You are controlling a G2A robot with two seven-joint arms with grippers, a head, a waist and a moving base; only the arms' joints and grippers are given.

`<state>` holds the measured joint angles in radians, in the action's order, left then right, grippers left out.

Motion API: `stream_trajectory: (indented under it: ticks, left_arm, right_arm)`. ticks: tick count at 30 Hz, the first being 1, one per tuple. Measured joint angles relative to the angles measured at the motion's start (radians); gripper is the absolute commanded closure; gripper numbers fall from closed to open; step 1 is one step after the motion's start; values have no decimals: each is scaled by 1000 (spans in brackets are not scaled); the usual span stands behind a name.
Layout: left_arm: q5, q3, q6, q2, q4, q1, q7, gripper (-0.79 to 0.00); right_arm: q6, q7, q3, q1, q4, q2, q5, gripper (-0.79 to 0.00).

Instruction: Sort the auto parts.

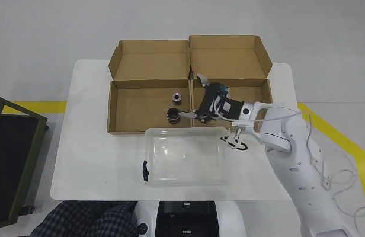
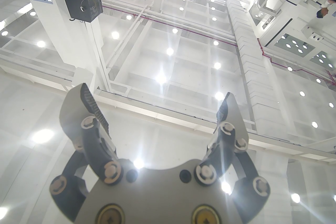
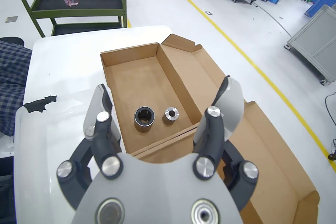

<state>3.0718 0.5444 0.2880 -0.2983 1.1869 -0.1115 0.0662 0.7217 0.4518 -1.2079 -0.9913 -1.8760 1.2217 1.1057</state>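
From the top, two open brown boxes sat side by side at the far part of the white table (image 1: 87, 148). The left box (image 1: 135, 112) held both parts. These were a dark ring (image 1: 173, 114) and a small silver part (image 1: 176, 96). They were near each other but not touching, close to the wall shared with the right box (image 1: 261, 93). The right gripper (image 1: 192, 95) hung over that shared wall. Its fingers were spread wide, with nothing between them. The dark ring lay just beside one fingertip. A clear bin (image 1: 182, 160) sat right in front of the boxes. The rest of the left box floor was bare.

The left wrist view looked up at the ceiling. The left gripper (image 2: 155, 93) had its fingers wide apart and held nothing.

In the right wrist view, both parts stood upright on the box floor. They showed between the spread fingers and below them. The dark ring was on the clear bin's side and the silver part was on the other side. One finger hung by the clear bin's rim and the other hung over the right box. Past the parts, the box floor was bare up to its end wall.
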Motion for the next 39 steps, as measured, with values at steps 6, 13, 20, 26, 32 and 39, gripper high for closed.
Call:
stream_trajectory:
  ticks: [6, 13, 20, 26, 32, 39]
  left_arm:
    - [0, 0, 0, 0, 0, 0, 0, -785]
    - [0, 0, 0, 0, 0, 0, 0, -785]
    - [0, 0, 0, 0, 0, 0, 0, -785]
    - [0, 0, 0, 0, 0, 0, 0, -785]
    - [0, 0, 0, 0, 0, 0, 0, -785]
    - [0, 0, 0, 0, 0, 0, 0, -785]
  right_arm:
    - [6, -115, -134, -154, -24, -22, -17, -785]
    - [40, -247, -259, -280, -39, -41, 4, -785]
    - [51, -368, -378, -420, -33, -56, 41, -785]
    - [53, -429, -464, -497, -11, -66, 50, -785]
    - [47, -479, -547, -550, -11, -75, 67, -785]
    - [87, -561, -625, -609, 28, -84, 84, -785]
